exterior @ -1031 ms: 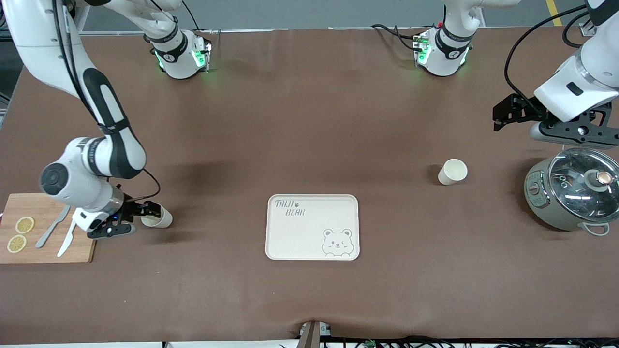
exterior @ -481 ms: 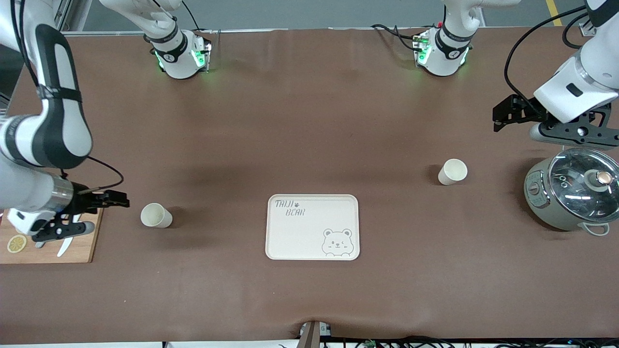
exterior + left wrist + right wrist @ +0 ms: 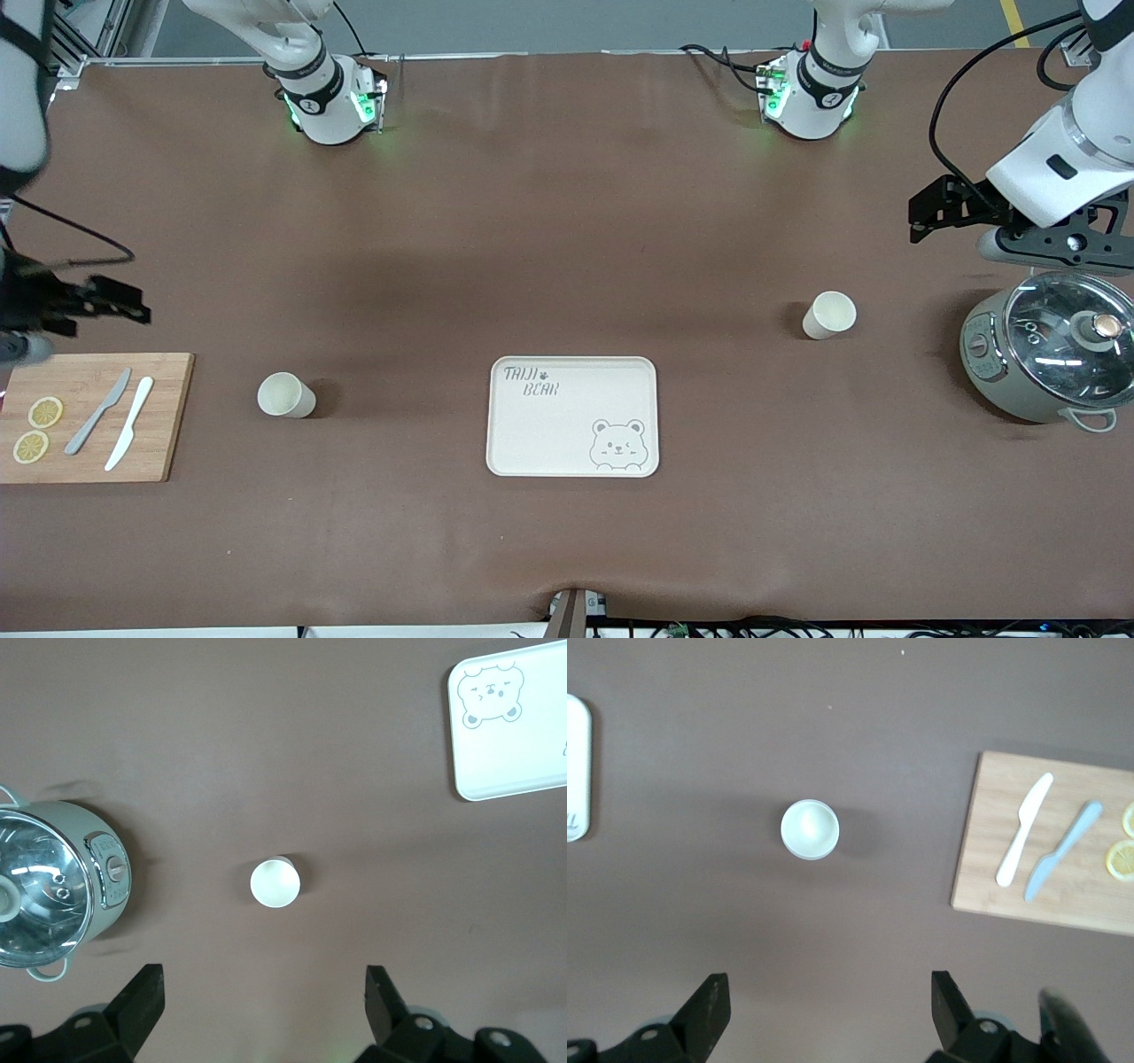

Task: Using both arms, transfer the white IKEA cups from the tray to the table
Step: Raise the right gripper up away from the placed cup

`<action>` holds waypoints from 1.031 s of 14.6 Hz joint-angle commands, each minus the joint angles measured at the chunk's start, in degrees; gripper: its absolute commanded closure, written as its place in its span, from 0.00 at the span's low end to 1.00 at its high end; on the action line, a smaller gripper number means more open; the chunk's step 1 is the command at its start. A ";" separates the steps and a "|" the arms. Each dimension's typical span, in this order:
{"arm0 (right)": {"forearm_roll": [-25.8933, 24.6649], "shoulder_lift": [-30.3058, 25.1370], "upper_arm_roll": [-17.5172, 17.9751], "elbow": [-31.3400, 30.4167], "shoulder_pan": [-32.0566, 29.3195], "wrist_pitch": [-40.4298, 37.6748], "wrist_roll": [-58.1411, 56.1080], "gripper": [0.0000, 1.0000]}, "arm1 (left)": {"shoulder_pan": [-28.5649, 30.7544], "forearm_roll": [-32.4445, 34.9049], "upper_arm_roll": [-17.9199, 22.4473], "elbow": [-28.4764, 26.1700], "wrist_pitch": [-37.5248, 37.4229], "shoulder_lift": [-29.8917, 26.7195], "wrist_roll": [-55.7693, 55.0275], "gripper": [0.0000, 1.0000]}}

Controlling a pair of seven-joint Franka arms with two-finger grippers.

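Cups point(image 3: 285, 395) point(image 3: 829, 315) upright on our table point(image 3: 567, 221), either side of tray point(image 3: 572, 416); left gripper point(image 3: 266, 992) over bare table, right gripper point(image 3: 824, 997) above bare table, both released, empty.

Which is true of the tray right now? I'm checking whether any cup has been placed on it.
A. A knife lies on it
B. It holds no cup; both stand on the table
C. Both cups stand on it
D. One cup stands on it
B: the tray is bare, with one cup toward the right arm's end and the other cup toward the left arm's end, both on the table.
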 commanded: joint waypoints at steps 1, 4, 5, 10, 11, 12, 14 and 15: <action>-0.42 -3.61 0.47 0.67 -1.83 -5.46 2.82 0.00 | -0.01 0.80 0.15 0.87 -0.81 0.24 1.03 0.00; -1.03 -3.79 0.73 0.67 -1.58 -4.61 3.61 0.00 | -0.01 0.80 0.15 0.78 -0.72 0.24 0.94 0.00; -1.04 -3.70 0.73 0.67 -1.49 -4.34 6.05 0.00 | -0.01 0.80 0.15 0.78 -0.72 0.24 0.94 0.00; -0.95 -3.79 0.64 0.41 -2.01 -5.31 6.87 0.00 | -0.01 0.80 0.15 0.69 -0.81 0.50 0.94 0.00; -0.95 -3.79 0.64 0.32 -2.28 -5.31 6.87 0.00 | -0.01 0.80 0.15 0.78 -0.81 0.51 0.94 0.00; -0.95 -3.79 0.64 0.32 -2.28 -5.31 6.87 0.00 | -0.01 0.80 0.15 0.69 -0.72 0.59 0.94 0.00; -0.95 -3.79 0.64 0.32 -2.19 -5.31 6.87 0.00 | -0.01 0.89 0.15 0.69 -0.72 0.60 0.94 0.00; -0.95 -3.79 0.64 0.32 -2.19 -5.31 6.87 0.00 | -0.01 0.89 0.15 0.69 -0.72 0.68 0.94 0.00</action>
